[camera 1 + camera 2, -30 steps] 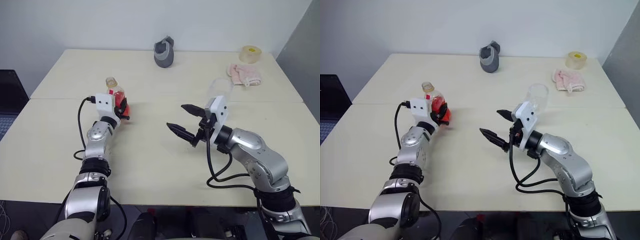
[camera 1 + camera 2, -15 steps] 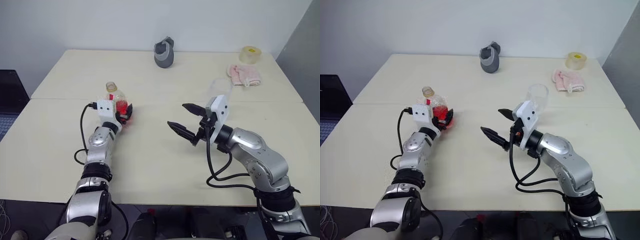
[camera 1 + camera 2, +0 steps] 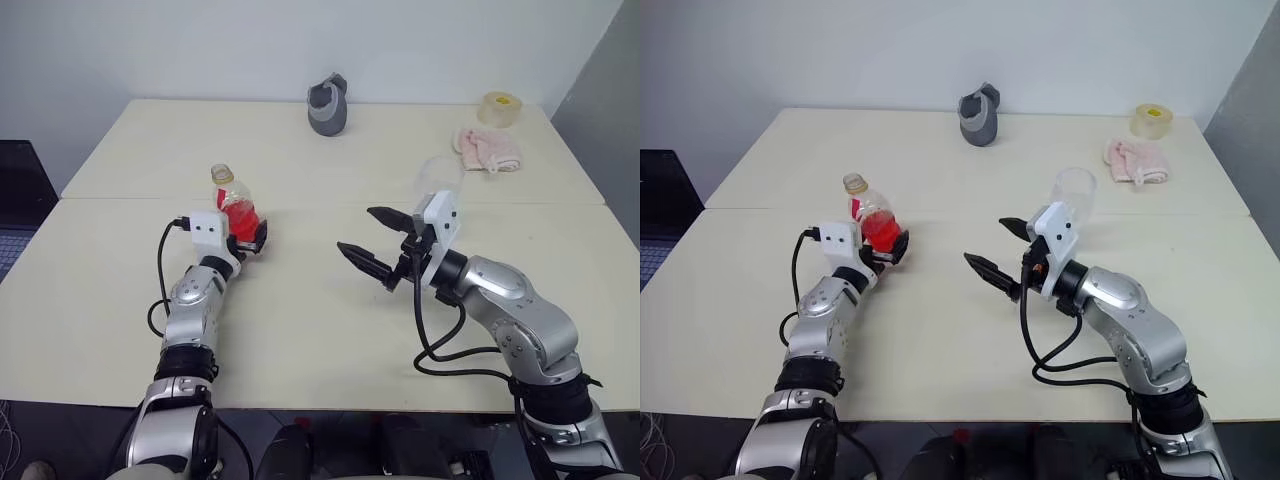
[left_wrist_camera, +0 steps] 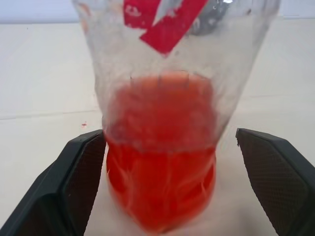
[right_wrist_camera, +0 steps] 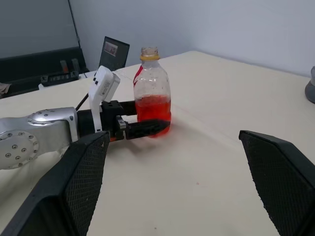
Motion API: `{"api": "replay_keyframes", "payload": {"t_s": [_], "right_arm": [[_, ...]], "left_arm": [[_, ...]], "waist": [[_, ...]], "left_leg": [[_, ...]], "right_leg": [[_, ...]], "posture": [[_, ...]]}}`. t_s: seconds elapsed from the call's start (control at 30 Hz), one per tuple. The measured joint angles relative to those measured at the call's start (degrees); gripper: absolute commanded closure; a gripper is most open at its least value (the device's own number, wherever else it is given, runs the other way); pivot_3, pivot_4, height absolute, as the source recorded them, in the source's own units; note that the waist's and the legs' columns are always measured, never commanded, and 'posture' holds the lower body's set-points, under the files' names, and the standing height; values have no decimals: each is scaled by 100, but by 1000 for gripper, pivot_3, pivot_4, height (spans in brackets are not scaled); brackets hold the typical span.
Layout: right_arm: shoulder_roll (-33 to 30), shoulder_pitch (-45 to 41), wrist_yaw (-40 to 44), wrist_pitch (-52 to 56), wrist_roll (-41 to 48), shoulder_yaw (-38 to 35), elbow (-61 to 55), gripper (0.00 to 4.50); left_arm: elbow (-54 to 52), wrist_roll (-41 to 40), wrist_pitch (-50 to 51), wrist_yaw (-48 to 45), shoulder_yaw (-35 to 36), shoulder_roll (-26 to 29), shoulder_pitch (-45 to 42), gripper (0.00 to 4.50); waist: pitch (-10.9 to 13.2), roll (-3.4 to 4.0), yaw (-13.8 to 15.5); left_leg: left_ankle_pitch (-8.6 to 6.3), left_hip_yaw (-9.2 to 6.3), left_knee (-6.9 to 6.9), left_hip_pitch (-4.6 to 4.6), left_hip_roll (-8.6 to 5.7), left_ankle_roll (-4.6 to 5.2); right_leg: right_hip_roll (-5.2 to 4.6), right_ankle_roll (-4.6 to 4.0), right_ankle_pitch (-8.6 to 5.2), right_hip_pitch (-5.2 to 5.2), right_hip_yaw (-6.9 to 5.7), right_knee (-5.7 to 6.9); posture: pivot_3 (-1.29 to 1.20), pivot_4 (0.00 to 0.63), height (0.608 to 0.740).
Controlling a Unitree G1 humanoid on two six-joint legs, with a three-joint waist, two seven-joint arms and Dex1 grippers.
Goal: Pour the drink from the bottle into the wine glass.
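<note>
The left wrist view alone shows the red drink (image 4: pixel 160 162) filling the lower half of the bottle (image 3: pixel 234 206), one finger (image 4: pixel 74 182) close against it, the other standing clear. From the head, the bottle stands upright on the tabletop (image 3: pixel 300 330) between the wide-open fingers of the left tool (image 3: pixel 247 237), which grips nothing. The right tool (image 3: pixel 372 243) hovers spread wide and empty, with the wine glass (image 3: pixel 440 176) just behind it. Bare tabletop lies between the two tools. A grey object (image 3: pixel 328 105), a pink cloth (image 3: pixel 488 148) and a tape roll (image 3: pixel 503 107) sit near the far edge.
</note>
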Motion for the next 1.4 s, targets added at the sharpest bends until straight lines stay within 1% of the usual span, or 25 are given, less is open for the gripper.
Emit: {"api": "replay_keyframes", "payload": {"t_s": [0.17, 0.43, 0.63, 0.8, 0.87, 1.0, 1.17, 1.27, 1.4], "right_arm": [[-1, 139, 1, -15, -54, 1, 0, 0], [-96, 426, -13, -3, -64, -10, -88, 0], [-215, 904, -279, 100, -160, -204, -467, 0], [-358, 1361, -518, 330, -170, -353, -825, 0], [-432, 1486, -626, 398, -187, -464, -929, 0], [-533, 1785, -950, 549, -364, -741, -1017, 0], [-350, 1826, -1460, 587, -646, -871, -977, 0], [-119, 1769, -1733, 652, -794, -871, -808, 0], [83, 1589, -1866, 634, -877, -870, -526, 0]], "left_arm": [[-761, -28, 482, 103, 0, -1, 384, 24], [-2505, -307, 1564, 52, -63, -5, 1534, 24], [-3794, -636, 2458, -271, -332, 150, 2196, 24], [-4616, -991, 3088, -499, -646, 194, 2452, 24], [-4840, -1186, 3293, -702, -755, 315, 2457, 24], [-5286, -1796, 3706, -1416, -866, 799, 2307, 24], [-5492, -2354, 3957, -2230, -915, 1392, 2071, 24], [-5554, -2501, 3971, -2744, -921, 1796, 2082, 24], [-5502, -2488, 3763, -3060, -927, 1935, 2055, 24]], "waist": [[0, 0, 4], [0, 0, 13], [0, 0, 25], [0, 0, 29], [0, 0, 29], [0, 0, 26], [0, 1, 1], [1, 2, 0], [1, 2, 11]], "left_leg": [[0, 1, 0, 0, 0, 0], [0, 0, -2, 0, 3, 0], [-1, 4, -1, 1, 3, 2], [-2, 10, 0, 2, 2, 3], [-2, 10, 0, 3, 3, 4], [-2, 13, -1, 5, 2, 4], [-2, 21, -4, 9, 2, 4], [-1, 19, -8, 9, 3, 4], [-2, 21, -6, 8, 2, 7]], "right_leg": [[0, 0, 0, 0, 0, -1], [-1, 0, 0, 2, 4, -2], [1, 0, 0, 6, -1, -1], [3, 1, 1, 10, 2, -3], [5, 1, 1, 10, 1, -1], [13, 1, 1, 11, 1, -1], [17, 0, 1, 10, 8, -1], [19, -2, 1, 8, 6, -2], [19, -1, 1, 10, 8, -4]], "posture": [[0, 150, 740], [0, 150, 740], [0, 150, 740], [0, 150, 740], [0, 150, 740], [0, 150, 740], [0, 150, 740], [0, 150, 740], [0, 150, 740]]}}
